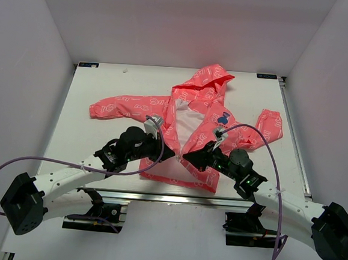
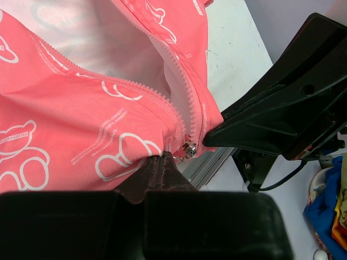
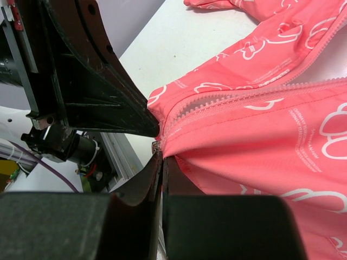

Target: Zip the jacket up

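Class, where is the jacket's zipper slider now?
Left wrist view: the zipper slider sits at the jacket hem, right of centre, just past the closed jaws of the left gripper.

Coral-pink fabric jacket (image 3: 260, 130), white bear-outline print: bottom edge by the zipper is being pinched by the closed black right gripper (image 3: 161, 160), with the black left gripper (image 3: 152, 125) touching just beside.

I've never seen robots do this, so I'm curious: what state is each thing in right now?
Jacket: flat on the table, front open.
Zipper: undone, slider at the bottom hem.
Left gripper: shut on the jacket by the slider.
Right gripper: shut on the jacket by the slider.
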Controlling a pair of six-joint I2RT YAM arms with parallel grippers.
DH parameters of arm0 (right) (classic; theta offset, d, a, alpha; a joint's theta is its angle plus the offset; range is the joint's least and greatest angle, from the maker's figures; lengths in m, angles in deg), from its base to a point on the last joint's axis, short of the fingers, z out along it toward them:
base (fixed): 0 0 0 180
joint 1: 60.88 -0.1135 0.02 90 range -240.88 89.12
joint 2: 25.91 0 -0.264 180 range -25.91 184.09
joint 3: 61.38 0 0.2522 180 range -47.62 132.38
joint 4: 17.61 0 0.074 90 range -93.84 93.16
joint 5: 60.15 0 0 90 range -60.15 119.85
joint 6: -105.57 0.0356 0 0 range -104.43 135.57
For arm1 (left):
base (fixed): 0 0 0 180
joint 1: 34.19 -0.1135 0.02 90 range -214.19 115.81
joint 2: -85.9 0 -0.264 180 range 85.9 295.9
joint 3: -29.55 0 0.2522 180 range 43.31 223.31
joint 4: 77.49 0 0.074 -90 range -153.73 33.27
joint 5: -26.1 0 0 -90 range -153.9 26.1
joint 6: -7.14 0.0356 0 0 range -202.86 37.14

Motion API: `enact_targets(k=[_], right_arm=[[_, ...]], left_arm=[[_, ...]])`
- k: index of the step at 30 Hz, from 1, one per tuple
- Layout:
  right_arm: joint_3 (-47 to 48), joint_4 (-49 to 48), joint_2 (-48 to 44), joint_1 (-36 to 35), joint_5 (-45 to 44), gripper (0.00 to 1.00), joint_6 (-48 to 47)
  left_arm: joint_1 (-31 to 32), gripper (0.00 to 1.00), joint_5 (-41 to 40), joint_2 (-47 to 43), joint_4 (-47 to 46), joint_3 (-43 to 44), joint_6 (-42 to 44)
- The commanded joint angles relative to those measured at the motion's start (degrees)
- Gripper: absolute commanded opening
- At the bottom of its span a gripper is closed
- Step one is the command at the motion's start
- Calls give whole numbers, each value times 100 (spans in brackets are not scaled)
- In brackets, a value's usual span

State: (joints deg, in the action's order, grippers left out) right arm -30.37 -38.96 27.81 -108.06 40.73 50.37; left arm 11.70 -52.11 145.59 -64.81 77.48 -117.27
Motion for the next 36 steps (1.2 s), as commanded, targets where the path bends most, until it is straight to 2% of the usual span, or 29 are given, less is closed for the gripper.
enact_targets(k=[1, 27, 36], right_arm=[[138, -373, -28, 51, 2, 0, 87], [190, -409, 16, 165, 380, 0, 35], [261, -558, 69, 183, 389, 0, 26]], left_arm=[[8, 0, 148, -176, -234, -60, -92], [17, 0, -89, -422, -235, -77, -171], [8, 0, 69, -352, -287, -77, -153]])
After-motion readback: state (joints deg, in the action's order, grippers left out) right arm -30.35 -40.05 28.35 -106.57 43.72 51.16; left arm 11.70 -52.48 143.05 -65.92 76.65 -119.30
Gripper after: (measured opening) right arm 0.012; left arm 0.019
